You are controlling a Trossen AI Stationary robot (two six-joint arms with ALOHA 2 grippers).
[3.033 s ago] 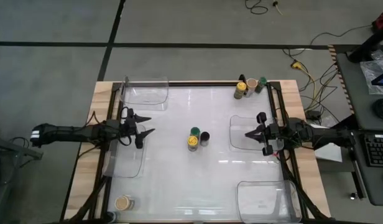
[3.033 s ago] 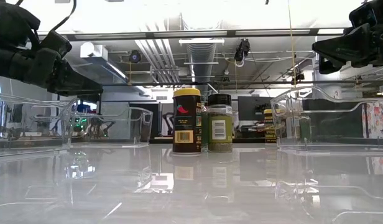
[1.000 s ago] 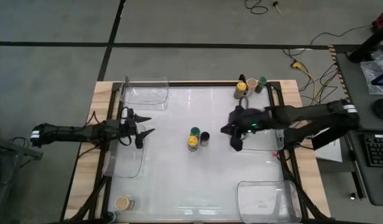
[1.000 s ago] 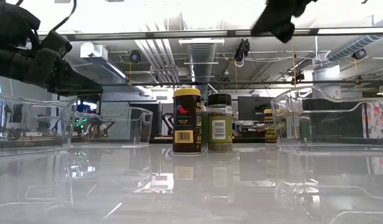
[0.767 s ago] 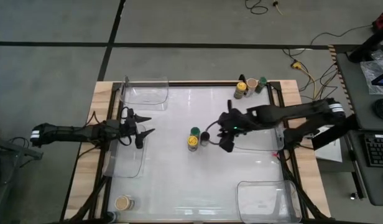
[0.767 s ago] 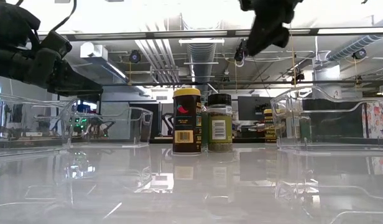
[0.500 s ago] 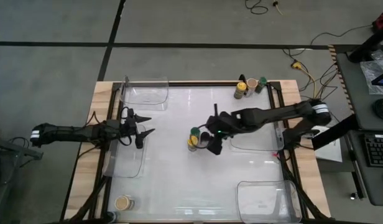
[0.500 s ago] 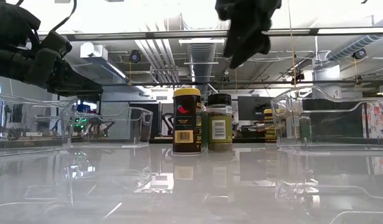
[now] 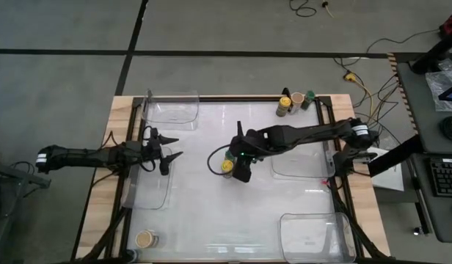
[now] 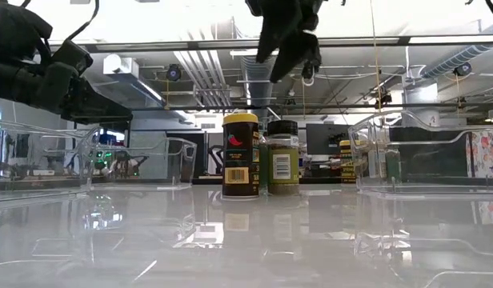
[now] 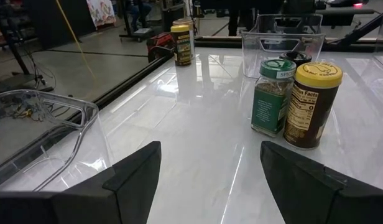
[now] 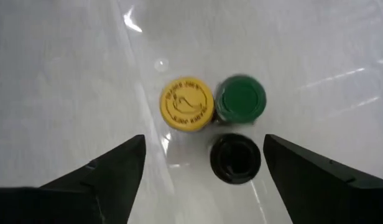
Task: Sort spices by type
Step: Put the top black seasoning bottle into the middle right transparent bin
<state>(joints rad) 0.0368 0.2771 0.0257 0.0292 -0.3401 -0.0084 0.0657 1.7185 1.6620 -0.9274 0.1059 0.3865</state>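
The glossy white table top (image 9: 211,213) carries four clear plastic rectangular trays: one at the far left corner (image 9: 172,108), one at the left edge (image 9: 154,192), one at the right edge (image 9: 299,167) and one at the near right corner (image 9: 314,235). The dark right arm reaches from the right side to the table's centre, and its right gripper (image 9: 237,163) hangs above a cluster of three small cylindrical spice jars; the right wrist view shows its fingers spread wide and holding nothing, looking straight down on the jars. The cluster comprises a yellow-lidded jar (image 12: 187,103), a green-lidded jar (image 12: 240,99) touching it, and a black-lidded jar (image 12: 235,158) just beside both. The dark left arm waits at the left edge, its left gripper (image 9: 166,150) above the left-edge tray, fingers apart and empty. A further group of jars (image 9: 290,102) stands at the far right corner; its lids appear yellow, tan and green, though the view is too small to be certain. A single tan-lidded jar (image 9: 144,239) stands at the near left corner.
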